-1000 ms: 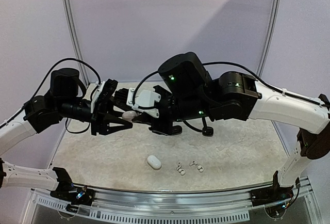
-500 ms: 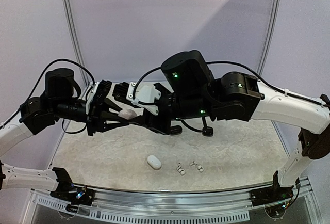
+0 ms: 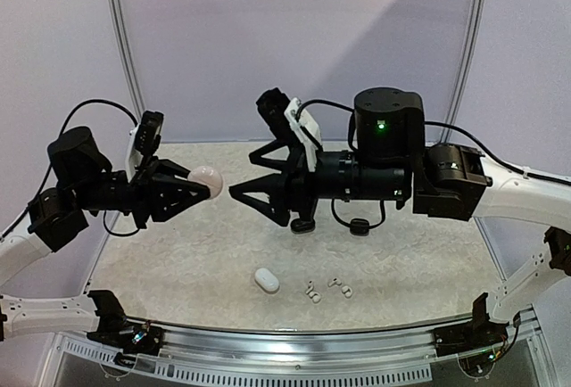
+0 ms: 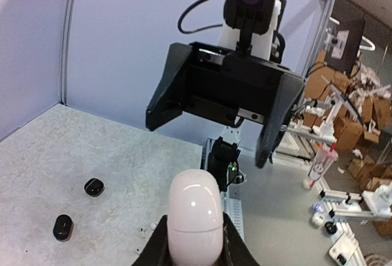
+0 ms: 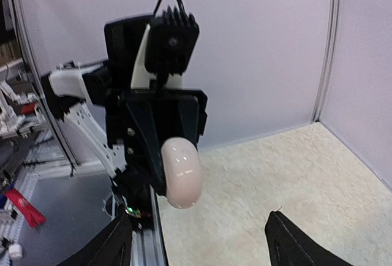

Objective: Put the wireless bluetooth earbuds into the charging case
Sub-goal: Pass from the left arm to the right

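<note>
1. Pale lilac wall panels (image 3: 294, 39) close off the back and sides of the workspace.
2. Below them lies a table (image 3: 178, 262) with a speckled, off-white top.
3. Two robot arms, white with black joints, reach in from the near edge and are raised above the table. The left arm (image 3: 71, 182) and the right arm (image 3: 446, 182) point at each other across the middle.
4. The right gripper (image 3: 241, 173) has its black jaws spread wide and holds nothing. It faces the left gripper, a short way apart from it.
5. The left gripper (image 3: 201, 193) is clamped on a white case (image 3: 206, 179). This case is smooth, egg-shaped and closed. Its rounded end sticks out past the fingertips towards the right gripper, well above the table.
6. A second case (image 3: 266, 280), also white and closed, lies on the table near the front edge, below the gap between the two grippers.
7. Just to its right lie the white earbuds (image 3: 312, 294), tiny and scattered in two small clusters on the table. None of them is in either case, and neither gripper touches them.
8. Two small dark pebbles (image 4: 94, 187) rest further back on the table. It is too hard to tell whether they are cases or earbuds.
</note>
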{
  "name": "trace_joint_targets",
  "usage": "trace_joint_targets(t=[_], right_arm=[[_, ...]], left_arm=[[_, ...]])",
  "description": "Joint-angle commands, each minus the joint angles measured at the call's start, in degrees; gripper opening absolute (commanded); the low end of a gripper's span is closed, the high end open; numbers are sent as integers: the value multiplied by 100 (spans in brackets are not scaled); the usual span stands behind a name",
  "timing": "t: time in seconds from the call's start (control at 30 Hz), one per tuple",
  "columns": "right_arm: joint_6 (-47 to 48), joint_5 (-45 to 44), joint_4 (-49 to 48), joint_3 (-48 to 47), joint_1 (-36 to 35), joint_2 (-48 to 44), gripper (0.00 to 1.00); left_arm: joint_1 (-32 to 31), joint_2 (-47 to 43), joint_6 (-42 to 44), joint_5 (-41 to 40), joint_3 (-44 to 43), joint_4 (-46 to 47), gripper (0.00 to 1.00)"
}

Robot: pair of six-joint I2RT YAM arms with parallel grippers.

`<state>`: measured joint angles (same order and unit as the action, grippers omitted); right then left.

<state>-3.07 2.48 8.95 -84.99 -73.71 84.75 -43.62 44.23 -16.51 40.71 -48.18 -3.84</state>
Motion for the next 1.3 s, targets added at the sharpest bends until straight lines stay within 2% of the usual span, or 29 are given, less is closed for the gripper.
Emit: trace_joint_targets(t=[0.0, 0.23, 0.3, 0.57, 0.7, 0.9, 1.13, 1.27], right_arm=[[-1333, 270, -1363, 114, 24, 205, 77], [-2343, 230, -2218, -73, 18, 636, 68], [-2530, 228, -2165, -330, 8, 800, 65], [-2630, 253, -2383, -845, -46, 1320, 60], [-2661, 253, -2476, -940, -44, 1408, 48], [-2676, 474, -2126, -1485, -47, 1787, 45], [-2703, 471, -2216, -1508, -43, 1843, 28], [-2750, 486, -2207, -1523, -40, 1878, 29]], left_arm=[[279, -239, -1295, -136, 128, 793, 0], [669, -499, -1941, -266, 187, 1306, 0], [699, -580, -2014, -285, 202, 1328, 0], [767, -667, -2421, -382, 274, 1467, 0], [767, -687, -2550, -408, 345, 1552, 0], [767, -687, -2692, -441, 411, 1757, 0], [767, -705, -2818, -435, 507, 1897, 0], [767, -675, -2902, -432, 529, 2045, 0]])
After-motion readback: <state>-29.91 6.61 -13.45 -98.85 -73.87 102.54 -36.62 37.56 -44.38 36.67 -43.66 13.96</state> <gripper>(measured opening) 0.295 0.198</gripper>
